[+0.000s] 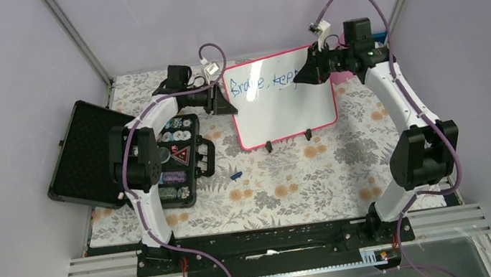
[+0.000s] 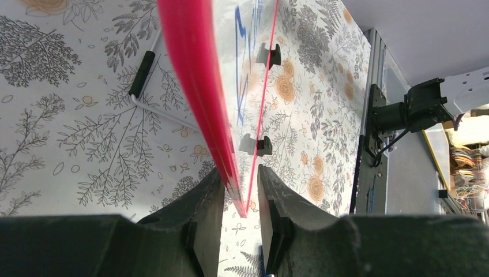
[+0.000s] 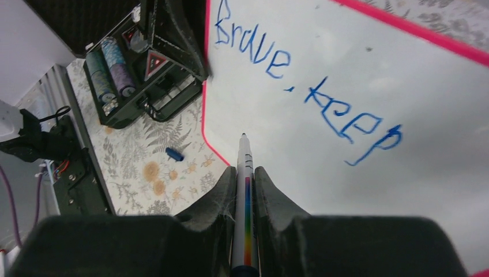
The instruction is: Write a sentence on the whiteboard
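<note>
The whiteboard (image 1: 283, 115) stands tilted on two black feet at mid-table. The sentence (image 1: 260, 83) reads "Brave, keep" in blue along its top. My left gripper (image 1: 226, 101) is on the board's upper left edge. In the left wrist view the pink frame (image 2: 193, 69) runs between both fingertips of that gripper (image 2: 241, 176). My right gripper (image 1: 301, 77) is in front of the board's upper right. In the right wrist view this gripper (image 3: 245, 173) is shut on a white marker (image 3: 244, 158) with a rainbow stripe. The marker's tip is close to the board (image 3: 403, 86), below the lettering (image 3: 254, 49). I cannot tell whether it touches.
An open black case (image 1: 158, 158) holding poker chips lies left of the board, its lid (image 1: 82, 154) standing open. A blue marker cap (image 1: 236, 176) lies on the floral mat in front of the board. A pink object (image 1: 342, 75) sits behind the right gripper.
</note>
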Available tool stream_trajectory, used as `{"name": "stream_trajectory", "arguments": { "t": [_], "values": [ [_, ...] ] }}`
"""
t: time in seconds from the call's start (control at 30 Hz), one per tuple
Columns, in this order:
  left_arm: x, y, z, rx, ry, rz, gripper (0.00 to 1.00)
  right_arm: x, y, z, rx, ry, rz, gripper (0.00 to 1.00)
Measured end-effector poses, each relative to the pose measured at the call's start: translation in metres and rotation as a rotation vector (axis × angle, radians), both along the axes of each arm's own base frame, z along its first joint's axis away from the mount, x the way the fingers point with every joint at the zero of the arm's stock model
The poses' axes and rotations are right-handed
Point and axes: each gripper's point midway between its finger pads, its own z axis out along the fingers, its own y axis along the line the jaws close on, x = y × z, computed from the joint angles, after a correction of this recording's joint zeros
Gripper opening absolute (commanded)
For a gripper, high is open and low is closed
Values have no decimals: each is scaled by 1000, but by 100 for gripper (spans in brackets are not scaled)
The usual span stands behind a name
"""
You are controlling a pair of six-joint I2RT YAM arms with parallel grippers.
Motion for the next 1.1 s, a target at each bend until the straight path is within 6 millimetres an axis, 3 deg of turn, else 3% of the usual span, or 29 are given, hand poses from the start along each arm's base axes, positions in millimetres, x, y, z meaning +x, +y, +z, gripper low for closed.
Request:
{"name": "stream_trajectory", "arguments": {
  "t": [0.23, 0.47, 0.73, 1.1],
  "values": [
    [-8, 2, -5, -25, 15, 17, 31, -21, 34, -26, 17, 83, 61, 0],
    [-10, 3, -8, -50, 19, 27, 30, -31, 58, -38, 34, 104, 98, 0],
    [-13, 2, -15, -70, 32, 31, 28, -28, 63, -45, 32, 96, 88, 0],
    [-10, -1, -10, -113, 17, 39, 25, -20, 64, -53, 23, 81, 68, 0]
  ]
}}
